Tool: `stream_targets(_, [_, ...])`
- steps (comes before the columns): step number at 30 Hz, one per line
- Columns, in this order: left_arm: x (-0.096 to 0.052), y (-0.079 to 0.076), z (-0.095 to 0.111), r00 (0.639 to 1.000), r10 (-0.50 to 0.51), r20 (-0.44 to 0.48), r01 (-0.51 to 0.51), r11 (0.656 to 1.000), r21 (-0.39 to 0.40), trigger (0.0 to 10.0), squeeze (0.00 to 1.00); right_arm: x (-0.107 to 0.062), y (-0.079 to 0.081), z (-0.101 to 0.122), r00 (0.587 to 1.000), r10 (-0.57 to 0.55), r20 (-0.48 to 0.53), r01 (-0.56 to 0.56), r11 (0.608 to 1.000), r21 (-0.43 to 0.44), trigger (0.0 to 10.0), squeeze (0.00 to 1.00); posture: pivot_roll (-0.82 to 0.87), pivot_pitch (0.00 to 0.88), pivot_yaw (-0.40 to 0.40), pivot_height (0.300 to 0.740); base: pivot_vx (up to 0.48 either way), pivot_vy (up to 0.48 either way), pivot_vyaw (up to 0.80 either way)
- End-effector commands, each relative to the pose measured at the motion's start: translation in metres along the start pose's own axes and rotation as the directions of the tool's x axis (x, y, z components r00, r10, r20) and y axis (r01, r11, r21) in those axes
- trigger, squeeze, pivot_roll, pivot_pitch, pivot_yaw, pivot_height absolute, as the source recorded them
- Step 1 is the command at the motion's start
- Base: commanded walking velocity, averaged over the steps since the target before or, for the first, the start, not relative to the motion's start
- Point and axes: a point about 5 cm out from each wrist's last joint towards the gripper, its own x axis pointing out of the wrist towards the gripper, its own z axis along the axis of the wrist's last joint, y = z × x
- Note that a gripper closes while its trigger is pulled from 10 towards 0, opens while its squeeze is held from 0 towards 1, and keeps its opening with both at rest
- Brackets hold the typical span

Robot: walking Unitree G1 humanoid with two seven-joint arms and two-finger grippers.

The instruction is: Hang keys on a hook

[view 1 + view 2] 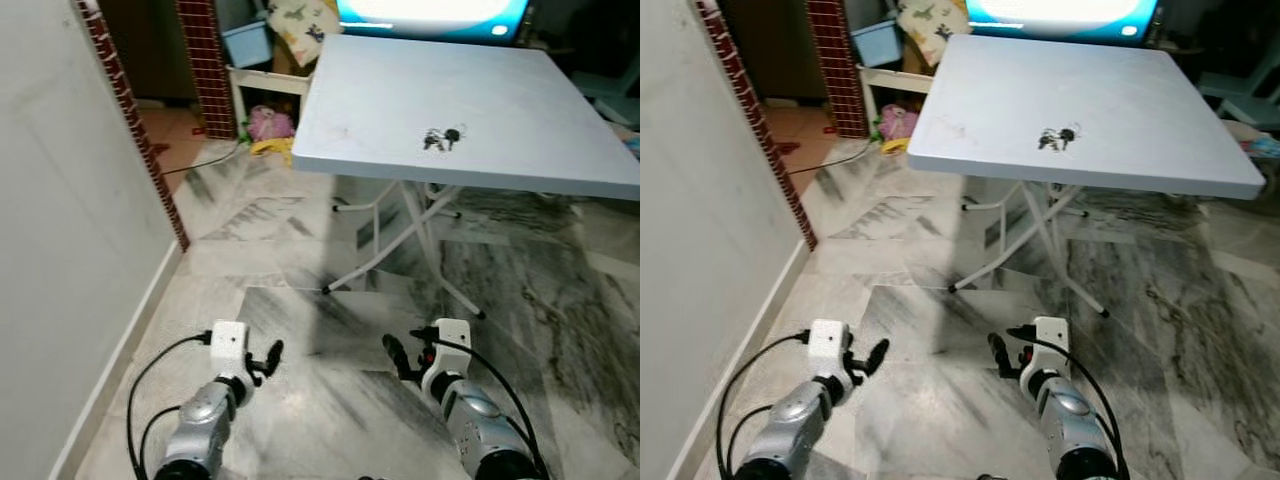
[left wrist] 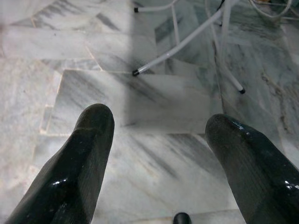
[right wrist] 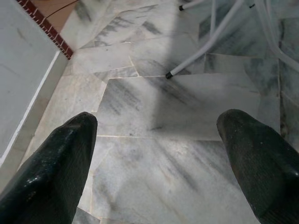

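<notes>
Step in hand, as judged: approach to the pale grey square folding tabletop (image 1: 500,110) in the upper right of the frame, ahead of any pickup.

One small dark bunch of keys (image 1: 441,138), lying flat on the tabletop toward its near edge, well apart from both end effectors. No hook identifiable among the visible objects.

Left end effector (image 1: 268,358), lower left of the frame: two black fingers (image 2: 74,163) spread apart, nothing between them, pointed at the grey-veined marble floor (image 1: 300,330). Right end effector (image 1: 402,352), lower centre-right: fingers likewise apart and empty, above the same floor.

To do the step well:
- Advance toward the near edge of the tabletop, keeping clear of the crossed white tubular legs (image 1: 400,240) beneath it.
- Stop with the keys within easy reach of the right end effector, the nearer of the two.
- Raise that arm above the tabletop edge before reaching in.
- Keep the fingers spread until directly over the bunch; flat, thin metal likely to slide under a glancing contact.

Count: one tabletop, one bunch of keys, two end effectors.
</notes>
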Motion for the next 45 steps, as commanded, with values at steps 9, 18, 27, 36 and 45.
stream_targets(9, [-0.001, 0.003, -0.002, 1.000, -0.005, -0.020, 0.006, 1.000, 0.010, 10.0, 0.00, 0.002, 0.004, 0.006, 1.000, -0.007, 0.023, 0.007, 1.000, 0.016, 10.0, 0.00, -0.01, 0.080, 0.004, 0.740, 0.000, -0.371, 0.00])
stream_targets(18, [0.000, 0.004, -0.002, 1.000, -0.008, -0.022, 0.008, 1.000, 0.010, 10.0, 0.00, 0.002, 0.004, 0.005, 1.000, -0.008, 0.019, 0.008, 1.000, 0.020, 10.0, 0.00, 0.00, 0.080, 0.002, 0.740, 0.000, -0.449, 0.00])
stream_targets(27, [-0.002, 0.003, -0.008, 0.999, -0.005, -0.036, 0.005, 1.000, -0.001, 10.0, 0.00, 0.003, 0.005, 0.007, 1.000, -0.006, 0.022, 0.006, 1.000, 0.021, 10.0, 0.00, 0.00, 0.084, -0.002, 0.740, 0.000, -0.452, 0.00])
stream_targets(36, [0.000, 0.002, 0.006, 0.999, -0.021, 0.031, 0.021, 1.000, -0.007, 10.0, 0.00, 0.004, 0.015, 0.031, 0.991, 0.028, 0.130, -0.025, 0.999, -0.021, 10.0, 0.00, -0.01, 0.083, 0.001, 0.740, 0.000, -0.145, 0.00])
stream_targets(45, [0.006, -0.005, 0.042, 0.983, -0.048, 0.176, 0.055, 0.998, -0.035, 10.0, 0.00, 0.002, 0.026, 0.039, 0.985, 0.070, 0.159, -0.062, 0.997, -0.054, 10.0, 0.00, -0.01, 0.084, 0.003, 0.740, 0.000, 0.000, 0.00])
